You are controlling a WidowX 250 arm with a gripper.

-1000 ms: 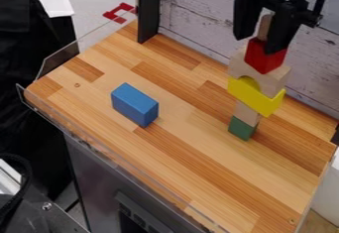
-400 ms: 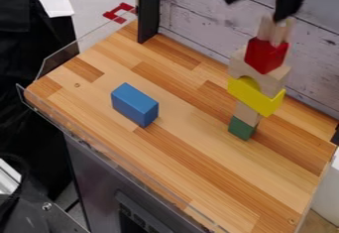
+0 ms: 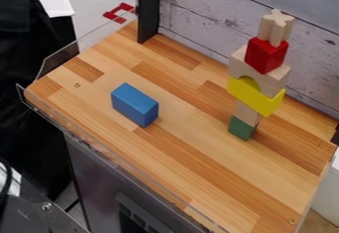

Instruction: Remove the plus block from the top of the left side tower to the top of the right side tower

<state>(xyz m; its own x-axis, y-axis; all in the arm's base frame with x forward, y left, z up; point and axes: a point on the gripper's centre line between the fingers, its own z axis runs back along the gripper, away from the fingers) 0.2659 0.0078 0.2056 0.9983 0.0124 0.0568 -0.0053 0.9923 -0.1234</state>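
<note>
A plain wooden plus block point(image 3: 275, 27) stands upright on top of the right side tower, resting on a red block point(image 3: 266, 55). Under the red block come a wooden arch block point(image 3: 270, 81), a yellow notched block point(image 3: 255, 96), a small wooden block point(image 3: 246, 113) and a green block point(image 3: 242, 128) at the base. On the left side of the wooden surface lies a single blue block point(image 3: 135, 104), with nothing on top of it.
The butcher-block surface point(image 3: 179, 162) has a clear plastic rim along its left and front edges. A black post point(image 3: 148, 10) rises at the back edge, beside a whitewashed plank wall point(image 3: 198, 24). A red piece point(image 3: 119, 13) sits beyond the back left edge.
The gripper was around the plus block, then rose above it with its fingers apart, and has now left the view at the top. The plus block stays on the red block.
</note>
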